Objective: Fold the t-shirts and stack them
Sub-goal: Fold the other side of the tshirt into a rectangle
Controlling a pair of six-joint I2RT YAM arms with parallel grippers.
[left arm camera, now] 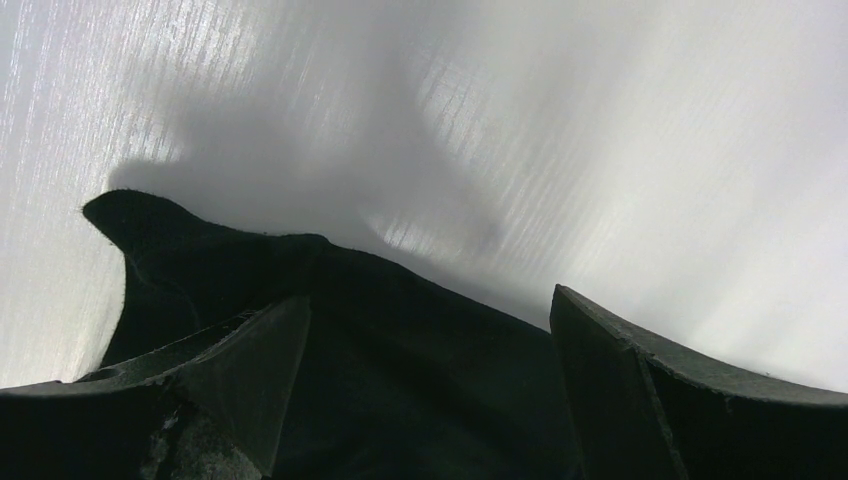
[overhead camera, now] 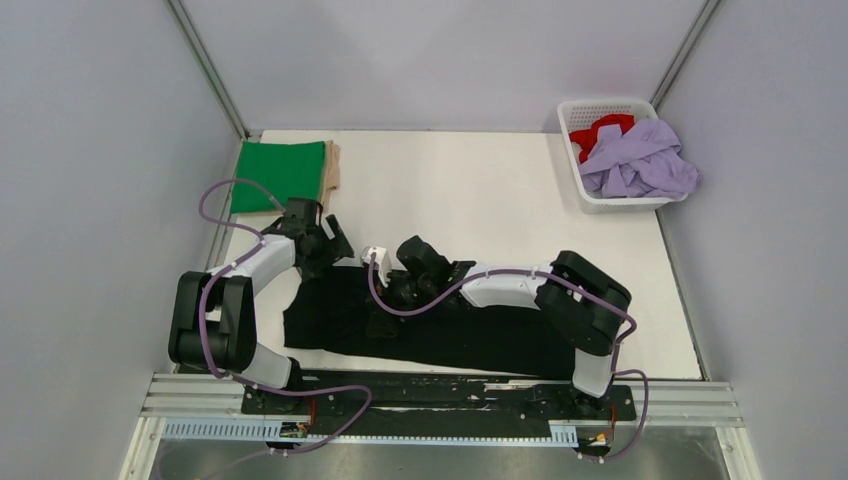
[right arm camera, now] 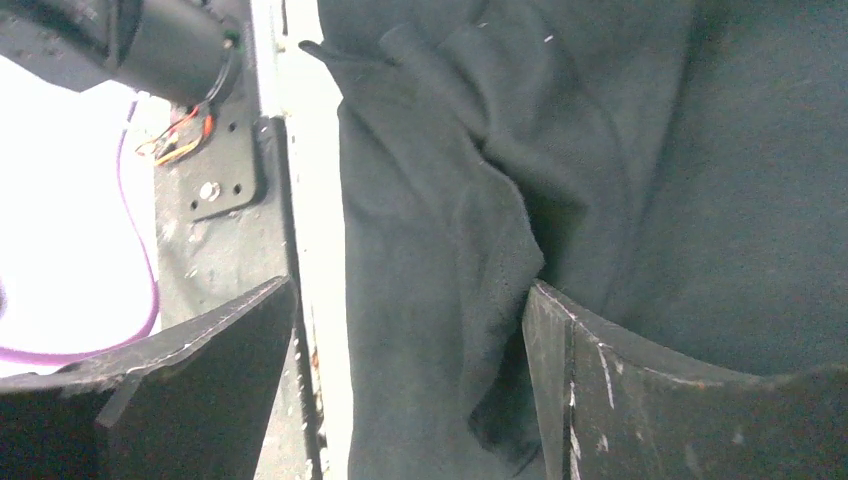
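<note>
1. Black t-shirt point(overhead camera: 455, 335): lies flat and crumpled along the near edge of the desk point(overhead camera: 480, 190), between the two arms. Matte dark cloth with soft folds; one edge rises to a point in the left wrist view.
2. Left end effector point(left arm camera: 428, 295): fingers spread wide, the shirt's far left edge between them.
3. Right end effector point(right arm camera: 410, 285): fingers spread wide over a fold near the shirt's left end.
4. Green t-shirt point(overhead camera: 278, 175): folded square, on the tan t-shirt point(overhead camera: 333, 170), far left corner.
5. Red t-shirt point(overhead camera: 600, 130) and lilac t-shirt point(overhead camera: 640, 162): bunched in the basket point(overhead camera: 600, 103), far right corner.
</note>
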